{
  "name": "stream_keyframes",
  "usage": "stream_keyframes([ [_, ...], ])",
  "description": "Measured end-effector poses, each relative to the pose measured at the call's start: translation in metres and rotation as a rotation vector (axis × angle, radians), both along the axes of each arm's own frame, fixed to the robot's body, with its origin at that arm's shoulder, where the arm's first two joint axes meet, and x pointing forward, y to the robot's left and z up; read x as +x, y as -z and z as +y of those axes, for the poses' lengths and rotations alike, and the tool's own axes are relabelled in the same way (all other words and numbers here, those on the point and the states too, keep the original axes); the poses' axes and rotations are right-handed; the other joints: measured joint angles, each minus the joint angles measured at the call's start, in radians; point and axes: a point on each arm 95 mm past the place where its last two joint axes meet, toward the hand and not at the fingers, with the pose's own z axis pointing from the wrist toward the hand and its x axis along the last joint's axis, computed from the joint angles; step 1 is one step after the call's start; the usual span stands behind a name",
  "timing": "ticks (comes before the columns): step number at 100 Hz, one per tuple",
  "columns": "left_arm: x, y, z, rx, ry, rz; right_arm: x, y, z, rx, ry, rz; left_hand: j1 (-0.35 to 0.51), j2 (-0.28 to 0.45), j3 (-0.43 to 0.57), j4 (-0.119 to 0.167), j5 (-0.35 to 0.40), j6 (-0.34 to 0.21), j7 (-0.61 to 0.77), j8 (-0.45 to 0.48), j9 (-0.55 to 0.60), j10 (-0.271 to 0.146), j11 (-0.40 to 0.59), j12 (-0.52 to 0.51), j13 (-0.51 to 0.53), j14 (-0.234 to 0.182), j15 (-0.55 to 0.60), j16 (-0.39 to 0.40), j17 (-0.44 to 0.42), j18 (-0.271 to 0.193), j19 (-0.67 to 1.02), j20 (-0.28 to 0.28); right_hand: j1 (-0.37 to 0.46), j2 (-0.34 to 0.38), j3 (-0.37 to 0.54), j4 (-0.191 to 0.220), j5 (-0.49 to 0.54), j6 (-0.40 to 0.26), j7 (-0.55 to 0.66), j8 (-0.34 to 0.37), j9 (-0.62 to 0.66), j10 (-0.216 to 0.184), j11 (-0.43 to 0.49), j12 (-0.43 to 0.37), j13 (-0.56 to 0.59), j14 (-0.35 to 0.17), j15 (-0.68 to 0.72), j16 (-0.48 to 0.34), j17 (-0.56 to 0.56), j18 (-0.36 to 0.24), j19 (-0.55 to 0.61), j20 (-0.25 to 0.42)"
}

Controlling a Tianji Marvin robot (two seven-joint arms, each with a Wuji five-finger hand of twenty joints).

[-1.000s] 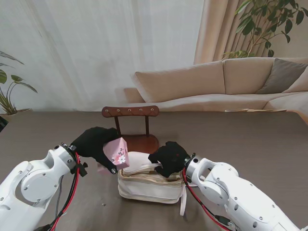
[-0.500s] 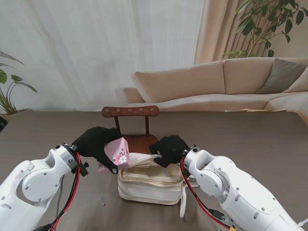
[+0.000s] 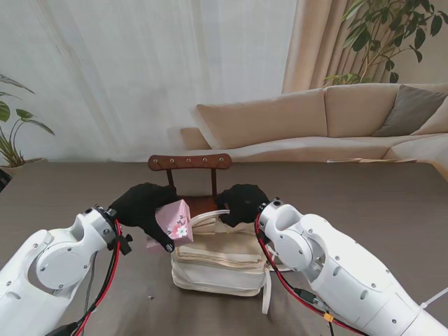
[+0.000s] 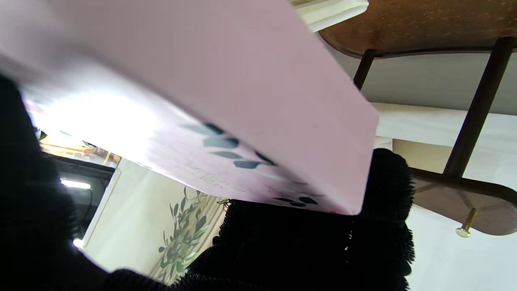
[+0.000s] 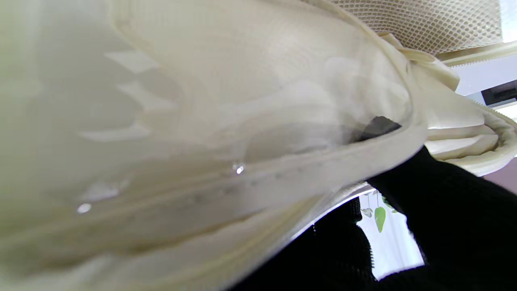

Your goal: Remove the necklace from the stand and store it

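Left hand (image 3: 143, 207): fingers clamped on pink box (image 3: 174, 222).
Right hand (image 3: 241, 204): fingers pinching flap of cream bag (image 3: 219, 262).
Stand (image 3: 190, 162): behind both.

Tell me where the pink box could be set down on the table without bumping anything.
Bare tabletop lies left of the cream bag and wooden stand, beyond the left hand holding the pink box, and likewise on the far right. The middle is crowded: bag, stand and right hand sit close together.

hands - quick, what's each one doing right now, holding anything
Left hand: shut on the pink box.
Right hand: shut on the flap of the cream bag, pulling it open.
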Motion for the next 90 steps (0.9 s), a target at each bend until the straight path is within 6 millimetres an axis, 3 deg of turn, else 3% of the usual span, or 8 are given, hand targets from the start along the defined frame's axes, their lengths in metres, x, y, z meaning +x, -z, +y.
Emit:
stream_keyframes([
  [90, 0.010, 0.005, -0.018, -0.022, 0.065, 0.037, 0.010, -0.012, 0.005, 0.019, 0.075, 0.055, 0.000, 0.000, 0.000, 0.000, 0.000, 0.000, 0.000, 0.000, 0.000, 0.000, 0.000, 0.000, 0.000, 0.000, 0.000, 0.000, 0.000, 0.001, 0.000, 0.000, 0.000, 0.000, 0.000, 0.000, 0.000, 0.008, 0.000, 0.015, 0.000, 0.002, 0.008, 0.013, 0.000, 0.009, 0.034, 0.009, 0.000, 0.023, 0.015, 0.001],
])
